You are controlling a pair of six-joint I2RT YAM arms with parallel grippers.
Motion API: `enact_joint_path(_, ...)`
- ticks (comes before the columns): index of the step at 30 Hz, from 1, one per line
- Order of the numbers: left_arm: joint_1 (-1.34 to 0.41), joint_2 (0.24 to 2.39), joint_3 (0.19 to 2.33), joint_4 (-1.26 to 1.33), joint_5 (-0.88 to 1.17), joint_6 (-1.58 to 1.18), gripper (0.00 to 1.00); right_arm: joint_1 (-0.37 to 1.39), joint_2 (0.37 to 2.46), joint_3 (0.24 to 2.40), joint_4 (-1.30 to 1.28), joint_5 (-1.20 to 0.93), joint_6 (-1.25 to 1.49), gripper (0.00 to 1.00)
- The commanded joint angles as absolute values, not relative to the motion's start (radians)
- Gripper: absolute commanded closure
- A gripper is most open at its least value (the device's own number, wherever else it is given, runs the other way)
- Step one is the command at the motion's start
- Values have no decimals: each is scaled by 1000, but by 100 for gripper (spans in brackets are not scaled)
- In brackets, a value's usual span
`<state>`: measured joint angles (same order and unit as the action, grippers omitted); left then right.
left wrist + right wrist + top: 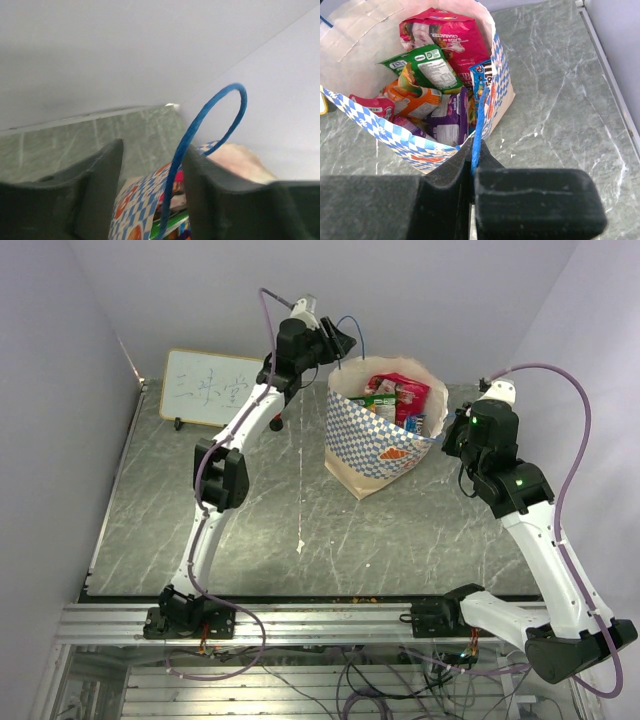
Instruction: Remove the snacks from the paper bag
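The paper bag (375,445) stands upright at the back middle of the table, its mouth open. The snacks lie inside it: a pink packet (451,36), a green one (423,65), an orange one (415,99), a purple one (451,120) and a blue one (482,75). My right gripper (473,166) is shut on the bag's blue cord handle (479,120) at the near right rim. My left gripper (152,192) hangs over the far left rim, open. The other blue handle loop (200,122) rises between its fingers, close to the right finger (215,200).
A framed whiteboard (210,388) leans against the back wall at the left. Walls close in the table at the back and on both sides. The marbled grey tabletop (300,530) stretches in front of the bag to the metal rail at the near edge.
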<state>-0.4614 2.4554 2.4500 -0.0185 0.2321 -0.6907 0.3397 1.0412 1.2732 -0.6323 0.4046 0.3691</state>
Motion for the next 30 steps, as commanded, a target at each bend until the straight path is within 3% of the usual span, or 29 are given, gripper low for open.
enact_joint_path(1,-477,2500,2521,189,239,-758,53,336,1037,1280,-595,423,315,100)
enact_joint_path(2,-478,2511,2539,191,230,-750,61,337,1035,1279,-597,425,312,100)
enact_joint_path(4,-478,2509,2557,197,213,-734,65,336,1030,1276,-593,426,309,100)
enact_joint_path(10,-474,2380,2485,222,208,-737,92,336,1027,1309,-624,391,291,100)
enact_joint_path(23,-404,1789,1844,-53,180,-781,93,338,1060,1429,-666,152,257,100)
enact_joint_path(30,-317,1460,1516,-134,185,-781,93,339,1157,1469,-622,-161,349,100)
